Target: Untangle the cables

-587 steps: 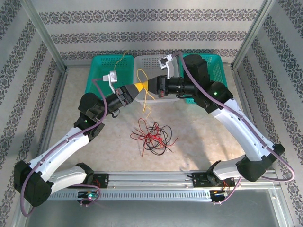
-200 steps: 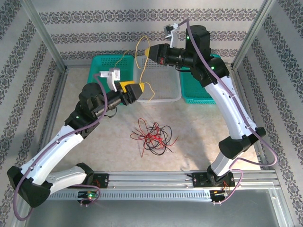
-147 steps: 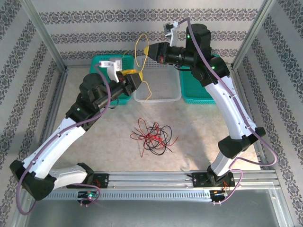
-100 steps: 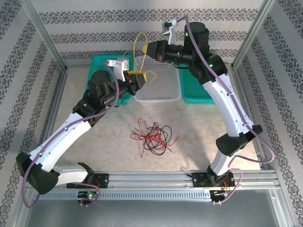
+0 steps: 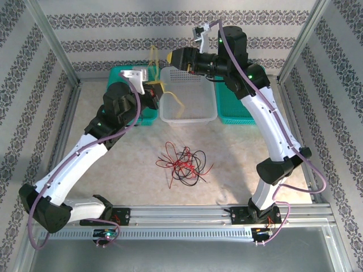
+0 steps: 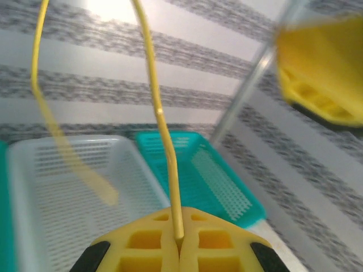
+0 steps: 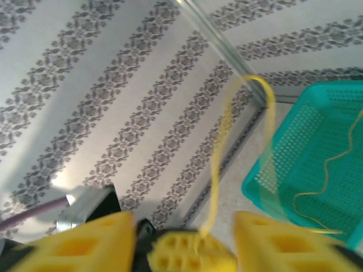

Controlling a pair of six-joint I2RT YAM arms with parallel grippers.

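Above the far side of the table [image 5: 238, 158], the left gripper [image 5: 159, 89] is pinching a yellow cable [image 6: 168, 164]; the left wrist view is showing its two yellow fingers [image 6: 142, 249] pressed together on the wire. From that grip the cable is rising steeply, looping over high up and hanging back down, its free end dangling over the white basket [image 5: 211, 116]. The right gripper [image 5: 172, 57] is hovering just beyond and higher, slightly to the right of the left one, with its fingers [image 7: 93, 246] spread apart and nothing between them but air; in its own wrist view the tip of the left gripper is sitting in the gap, the cable climbing up from it. A second, thinner yellow cable [image 7: 325, 173] is lying inside the left teal basket [image 5: 116, 76]. The right teal basket [image 5: 241, 116] is standing just right of the white one. Nearer, around the middle of the table, a tangle [image 5: 184, 160] of red and black cables is lying loose, well apart from both grippers and from the baskets.
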